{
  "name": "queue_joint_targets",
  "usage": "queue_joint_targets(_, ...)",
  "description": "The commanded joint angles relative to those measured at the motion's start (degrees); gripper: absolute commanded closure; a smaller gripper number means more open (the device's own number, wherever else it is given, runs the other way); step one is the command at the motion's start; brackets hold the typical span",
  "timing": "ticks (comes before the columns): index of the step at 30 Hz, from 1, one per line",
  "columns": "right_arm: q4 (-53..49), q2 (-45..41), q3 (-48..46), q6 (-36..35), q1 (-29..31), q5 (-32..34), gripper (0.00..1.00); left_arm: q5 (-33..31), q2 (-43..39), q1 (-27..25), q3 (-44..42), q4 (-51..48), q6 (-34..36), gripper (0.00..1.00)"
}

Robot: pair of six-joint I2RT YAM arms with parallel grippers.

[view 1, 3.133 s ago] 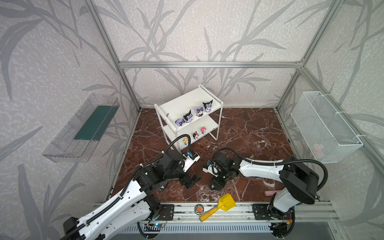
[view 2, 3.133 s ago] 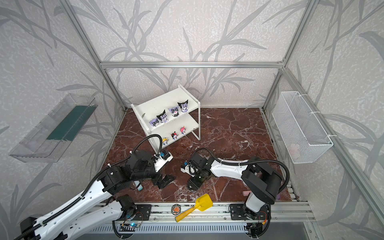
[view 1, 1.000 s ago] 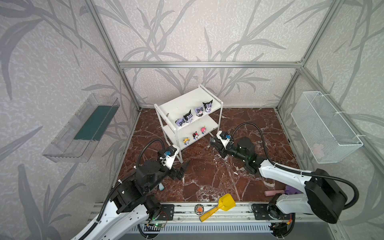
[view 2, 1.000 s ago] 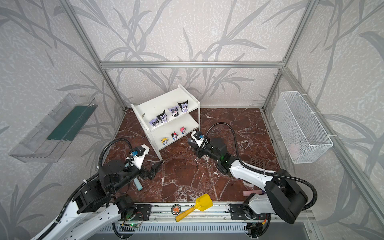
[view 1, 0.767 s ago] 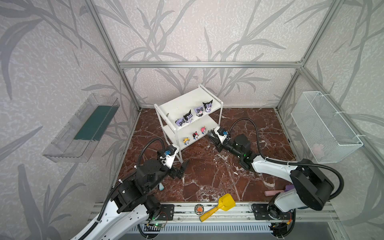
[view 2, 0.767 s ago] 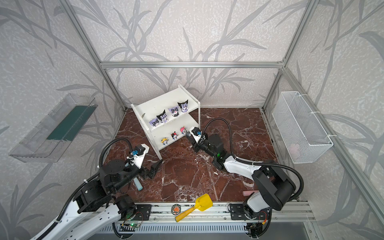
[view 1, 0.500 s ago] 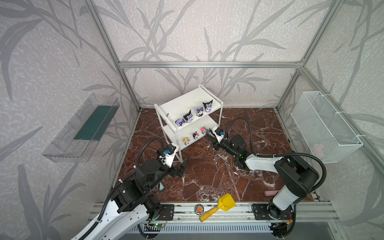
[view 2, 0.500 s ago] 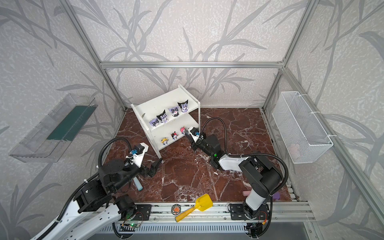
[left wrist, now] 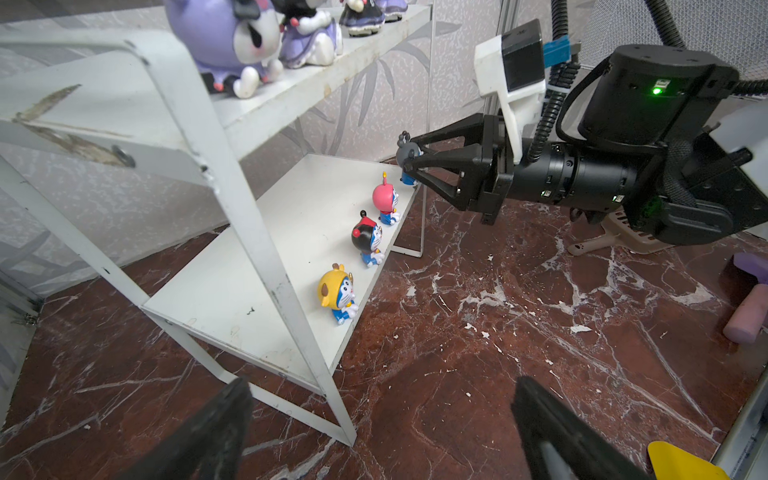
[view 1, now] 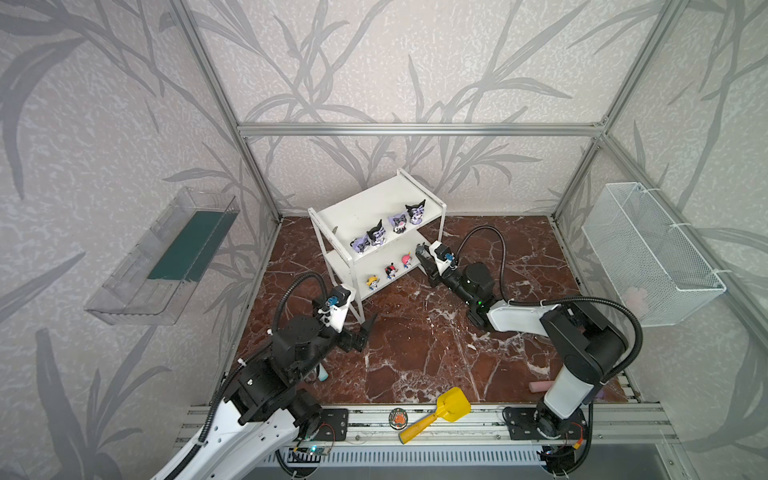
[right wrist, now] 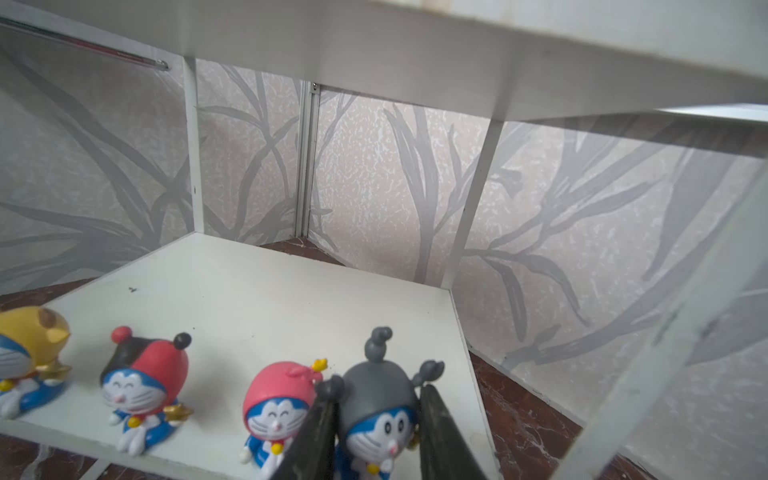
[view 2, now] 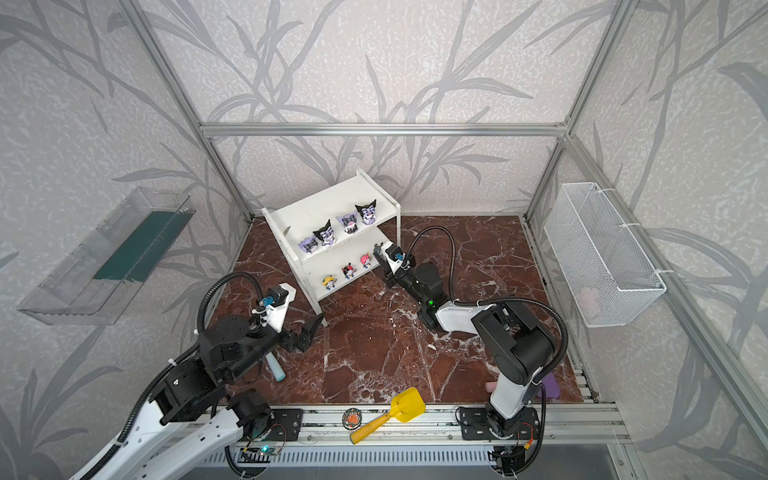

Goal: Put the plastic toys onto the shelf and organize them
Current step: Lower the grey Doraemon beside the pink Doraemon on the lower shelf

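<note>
A clear plastic wall tray hangs left. The left gripper, fingers spread empty, hovers beside the white two-tier metal shelf. The right gripper pinches the grey-headed plastic toy at its lower board's right end. A white mesh basket hangs right. Red-brown marble floor, leaf-patterned walls.

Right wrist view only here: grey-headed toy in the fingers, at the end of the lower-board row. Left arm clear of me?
Observer: Left gripper is open and empty, raised beside the shelf's front leg, apart from the right gripper.
Operator: What's above me?
Observer: Four pointed-ear toys stand in a row on the top board.
Operator: Floor by my base?
Observer: A pink cylinder lies there.
</note>
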Motion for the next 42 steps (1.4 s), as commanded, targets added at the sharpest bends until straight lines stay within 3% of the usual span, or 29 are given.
queue_joint_targets(1,3.43,1.09,1.56,-0.46,-0.56,0.38,0.77,1.17,0.26,0.57,-0.47,1.29,0.50,0.01)
queue_joint_targets(20,7.54,5.14,1.57,-1.79,-0.92,1.91,0.74,3.06,1.34,1.61,-0.54,1.77,-0.03,0.01)
queue_joint_targets(42,9.50,3.71,0.22,-1.81,-0.94,1.64,0.54,3.79,0.79,2.09,-0.72,1.83,-0.21,0.01)
